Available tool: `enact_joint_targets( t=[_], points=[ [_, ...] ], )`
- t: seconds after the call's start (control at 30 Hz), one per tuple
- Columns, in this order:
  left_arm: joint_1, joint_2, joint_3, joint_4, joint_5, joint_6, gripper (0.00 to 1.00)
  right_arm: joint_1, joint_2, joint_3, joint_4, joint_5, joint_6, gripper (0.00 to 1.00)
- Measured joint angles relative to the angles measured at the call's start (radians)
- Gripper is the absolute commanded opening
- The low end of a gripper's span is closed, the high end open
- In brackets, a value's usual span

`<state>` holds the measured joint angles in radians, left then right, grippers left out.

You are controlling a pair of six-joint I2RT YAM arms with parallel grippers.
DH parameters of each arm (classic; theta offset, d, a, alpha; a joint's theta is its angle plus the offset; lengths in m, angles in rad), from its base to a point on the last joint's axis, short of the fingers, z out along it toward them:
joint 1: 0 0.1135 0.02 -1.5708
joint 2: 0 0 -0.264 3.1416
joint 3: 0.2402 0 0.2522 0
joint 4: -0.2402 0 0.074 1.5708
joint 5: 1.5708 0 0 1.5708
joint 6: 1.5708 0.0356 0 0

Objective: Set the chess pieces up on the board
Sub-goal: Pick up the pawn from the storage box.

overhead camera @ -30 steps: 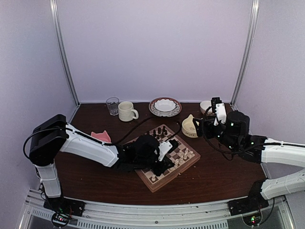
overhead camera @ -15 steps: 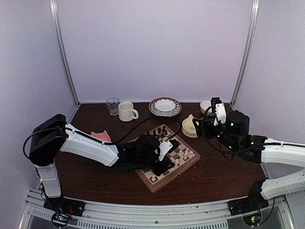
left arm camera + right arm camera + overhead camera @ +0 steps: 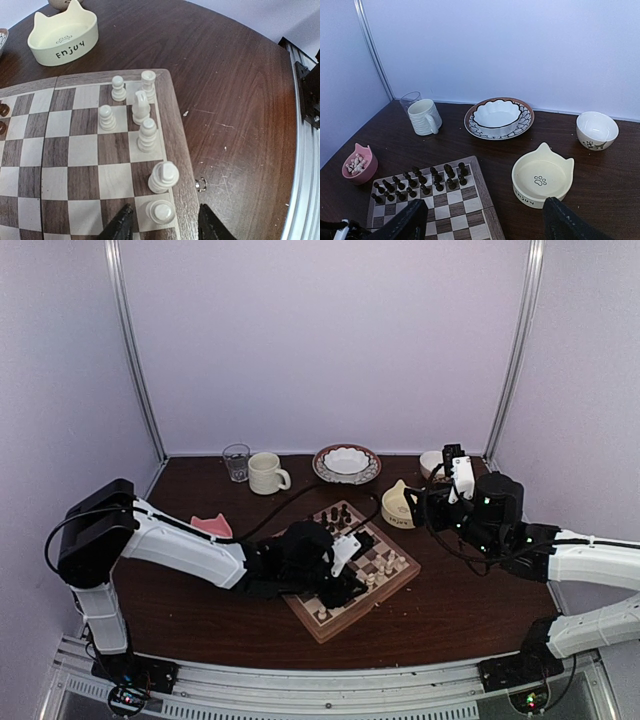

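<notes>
looking down from the top external view, the board [image 3: 350, 625] lay skewed on the dark tabletop [image 3: 200, 610]. the left claw [image 3: 352, 592] hung low over its near right part, close to a cluster of cream chess pieces [image 3: 383, 565]. the right claw [image 3: 452, 452] was held up well apart from the board, toward the far right of the tabletop.

in the left wrist view, seven cream pieces stood upright in the two rows beside the board's rim. the nearest piece [image 3: 161, 211] sat between the claw's fingers [image 3: 120, 227], with a strip of board showing on either side of it. the jaws stood parted around it and were not pressing it. a cream cat-eared bowl [image 3: 62, 37] rested beyond the board's corner.

in the right wrist view, the right claw [image 3: 485, 222] was spread wide with nothing in it. the dark pieces [image 3: 420, 182] filled two rows at the board's far end. a pink dish [image 3: 357, 165] off the left corner held small pale bits, seemingly more cream pieces.

such pieces looked light, hard and smooth, narrow-footed and quick to topple. the safest hold would likely be from above, on the waist below the head, with the jaws turned to miss the close neighbours.
</notes>
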<state>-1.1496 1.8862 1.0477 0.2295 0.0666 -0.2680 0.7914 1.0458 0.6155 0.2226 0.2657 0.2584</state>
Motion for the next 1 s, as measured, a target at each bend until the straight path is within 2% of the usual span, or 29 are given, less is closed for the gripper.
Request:
enact_joint_targets(
  t=[0.2, 0.47, 0.57, 0.73, 0.83, 1.0],
  points=[
    [0.000, -0.115, -0.043, -0.042, -0.039, -0.015, 0.47, 0.000, 0.000, 0.000, 0.003, 0.000, 0.000, 0.83],
    [0.018, -0.330, -0.067, -0.251, -0.275, -0.090, 0.44, 0.000, 0.003, 0.000, 0.008, 0.000, 0.000, 0.83],
    [0.093, -0.429, -0.117, -0.333, -0.347, -0.158, 0.39, 0.000, 0.007, 0.000, 0.009, 0.000, 0.000, 0.82],
    [0.281, -0.519, -0.177, -0.466, -0.483, -0.298, 0.38, 0.000, 0.013, 0.000, 0.013, -0.001, 0.000, 0.83],
    [0.356, -0.549, -0.216, -0.530, -0.550, -0.358, 0.37, 0.000, 0.017, 0.000, 0.014, -0.004, 0.000, 0.82],
    [0.447, -0.549, -0.227, -0.587, -0.579, -0.400, 0.36, 0.000, 0.023, 0.000, 0.014, -0.005, 0.000, 0.82]
  ],
)
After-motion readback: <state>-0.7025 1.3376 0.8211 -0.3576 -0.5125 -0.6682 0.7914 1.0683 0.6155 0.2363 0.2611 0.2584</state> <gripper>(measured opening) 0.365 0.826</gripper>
